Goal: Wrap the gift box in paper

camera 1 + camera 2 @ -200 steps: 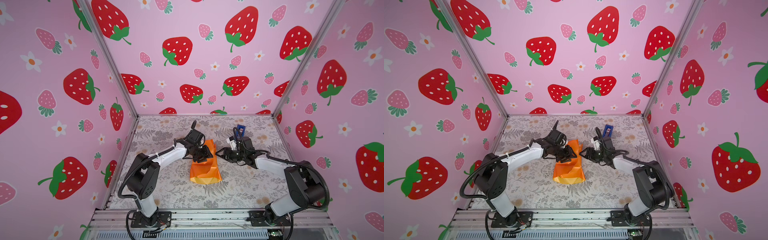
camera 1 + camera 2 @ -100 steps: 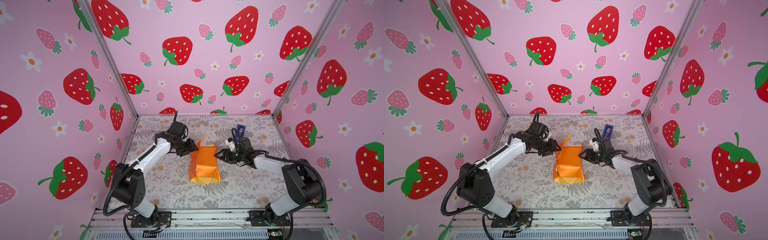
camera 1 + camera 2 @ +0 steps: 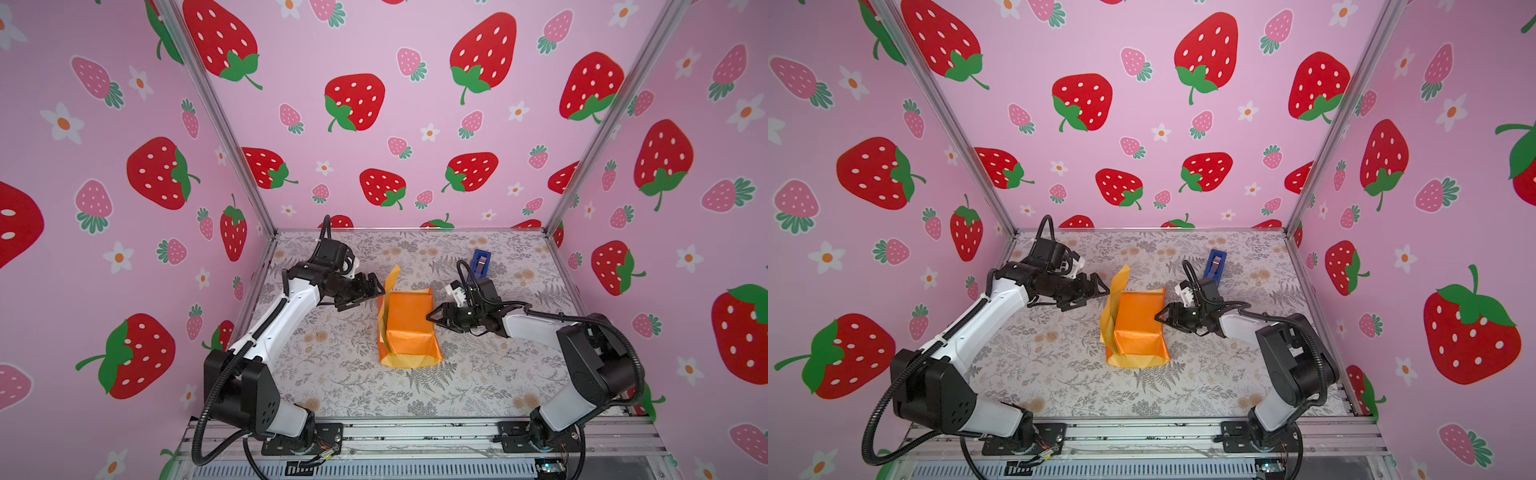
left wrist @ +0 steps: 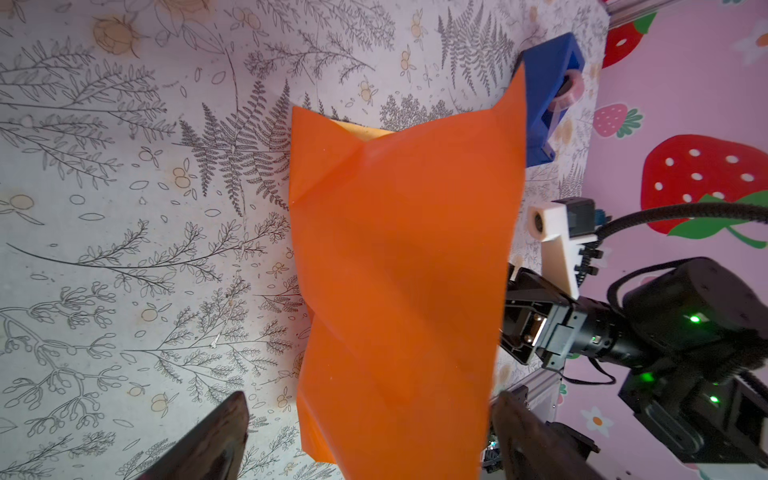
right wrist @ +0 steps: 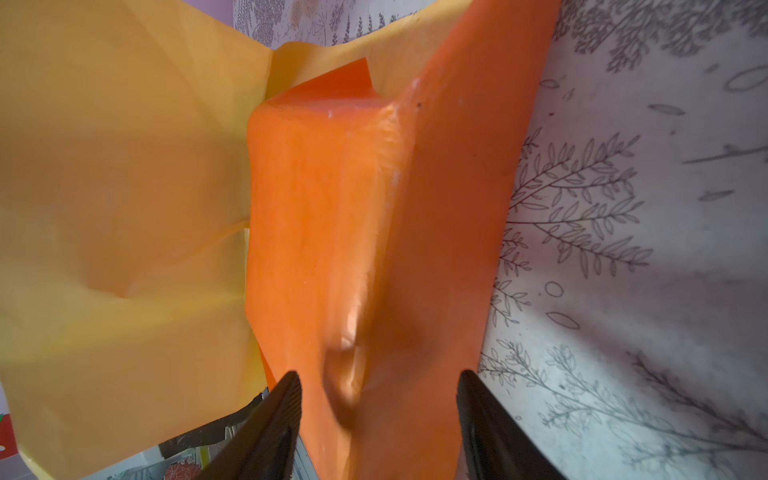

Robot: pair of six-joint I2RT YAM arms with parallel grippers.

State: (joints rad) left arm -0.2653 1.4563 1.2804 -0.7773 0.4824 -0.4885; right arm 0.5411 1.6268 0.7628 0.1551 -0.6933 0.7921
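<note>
The paper (image 3: 409, 328) is seen in the middle of the frame in both top views, folded into a block shape on the flowered table (image 3: 332, 374). The gift box is judged to be inside it, because no black surface is shown anywhere — it is hidden completely.

One flap (image 3: 390, 278) stands upright at the left edge of the parcel, its pale side turned to the parcel, and is not yet laid down. The left gripper (image 3: 376, 286) is placed just beside it with its jaws spread wide, and nothing is held between them; probably this place is taken so that the flap can be pushed over or caught. In the left wrist view its fingers (image 4: 224, 436) are cut off at the lower edge of the frame.

The right gripper (image 3: 432, 318) is set against the right side of the parcel, presumably to keep the folded paper and the box from sliding. Its jaws are apart around a ridge of glossy orange paper in the right wrist view, and no firm pinch is seen; whether the tips press on the paper cannot be told, since that spot is blurred.

The blue tape dispenser (image 3: 481, 262) is left in the upper right of the table, apart from the parcel — untouched; whether any tape is already on the paper cannot be made out.
</note>
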